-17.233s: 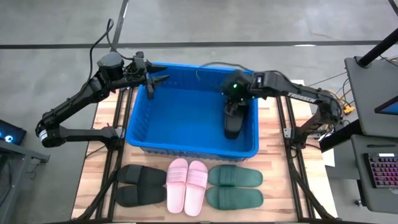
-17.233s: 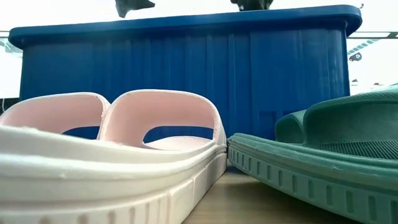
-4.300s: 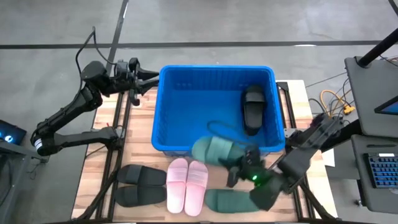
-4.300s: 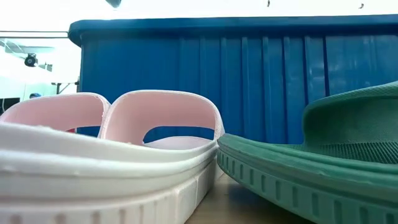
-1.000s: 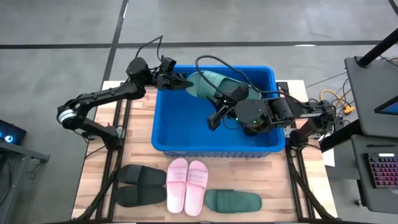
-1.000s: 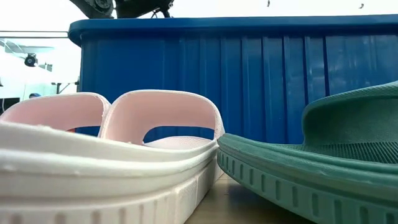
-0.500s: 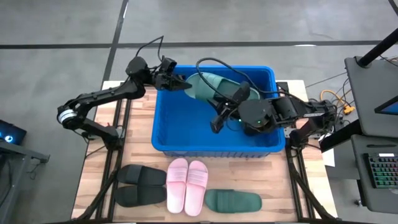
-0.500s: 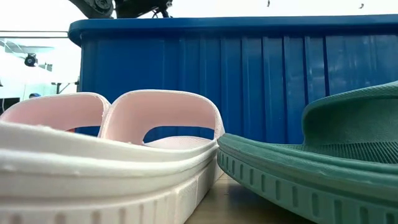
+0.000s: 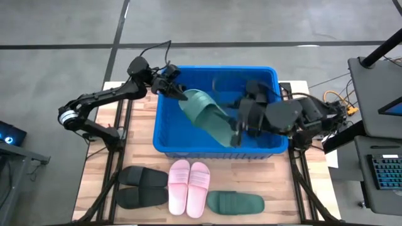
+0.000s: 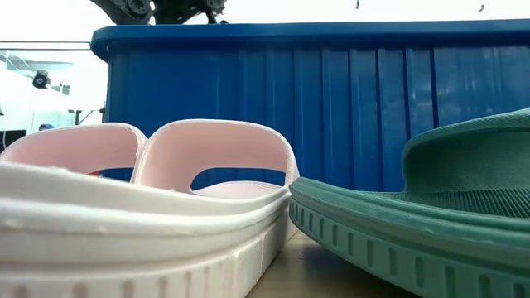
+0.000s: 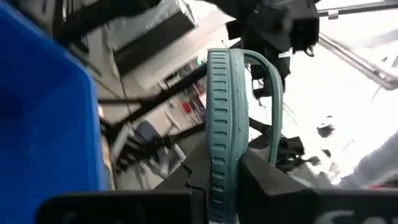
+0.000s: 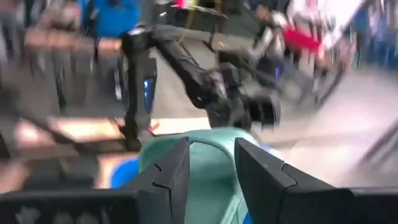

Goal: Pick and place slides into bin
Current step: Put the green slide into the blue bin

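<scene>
Since a second ago the green slide (image 9: 207,117) has swung down from the far rim of the bin (image 9: 163,141) and now hangs tilted across the bin's middle, one end high near the far left corner, the other low toward the near wall. Clamped on that high end is the left gripper (image 9: 178,94); its wrist view shows the sandal's ribbed edge (image 11: 219,134) pinched between both fingers. Over the slide's low end, the right gripper (image 9: 237,125) has let go, its fingers parted with the green strap (image 12: 208,163) between them. A black slide (image 9: 256,91) lies in the bin's far right corner, partly hidden by the right arm. On the table in front of the bin lie a black pair (image 9: 142,187), a pink pair (image 9: 189,188) and one green slide (image 9: 235,203).
</scene>
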You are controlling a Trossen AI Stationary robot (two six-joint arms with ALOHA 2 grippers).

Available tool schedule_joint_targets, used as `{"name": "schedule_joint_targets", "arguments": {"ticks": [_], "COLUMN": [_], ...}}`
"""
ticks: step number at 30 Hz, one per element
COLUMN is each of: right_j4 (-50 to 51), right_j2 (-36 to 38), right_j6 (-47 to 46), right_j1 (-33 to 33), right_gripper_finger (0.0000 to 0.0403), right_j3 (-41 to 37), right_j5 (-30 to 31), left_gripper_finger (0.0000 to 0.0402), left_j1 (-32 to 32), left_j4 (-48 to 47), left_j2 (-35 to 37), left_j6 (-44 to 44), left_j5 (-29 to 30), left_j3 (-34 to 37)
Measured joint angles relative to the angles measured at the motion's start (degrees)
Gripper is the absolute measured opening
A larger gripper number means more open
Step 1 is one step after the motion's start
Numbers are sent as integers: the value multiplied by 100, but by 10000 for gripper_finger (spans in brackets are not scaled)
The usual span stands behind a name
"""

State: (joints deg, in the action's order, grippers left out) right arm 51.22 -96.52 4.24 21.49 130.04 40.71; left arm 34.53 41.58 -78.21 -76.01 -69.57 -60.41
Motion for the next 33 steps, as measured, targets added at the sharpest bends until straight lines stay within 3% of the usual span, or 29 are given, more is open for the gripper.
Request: {"name": "schedule_joint_targets", "arguments": {"ticks": [4,8,18,33], "right_j4": [-83,-361,106,1596], "right_j2": [-202,-287,-390,-357], "right_j6": [2007,2921,2698,2719], "right_j1": [271,314,248,-28], "right_gripper_finger": [122,136,181,171], "right_j3": [171,307,317,361], "right_j5": [313,693,638,583], "left_gripper_finger": [20,20,19,19], "left_j1": [34,30,20,21], "left_j4": [-67,-59,-58,-1023], "left_j2": [-42,-10,-11,-29], "left_j6": [-216,-215,-353,-464], "left_j5": [-138,101,255,707], "left_j3": [9,9,43,110]}}
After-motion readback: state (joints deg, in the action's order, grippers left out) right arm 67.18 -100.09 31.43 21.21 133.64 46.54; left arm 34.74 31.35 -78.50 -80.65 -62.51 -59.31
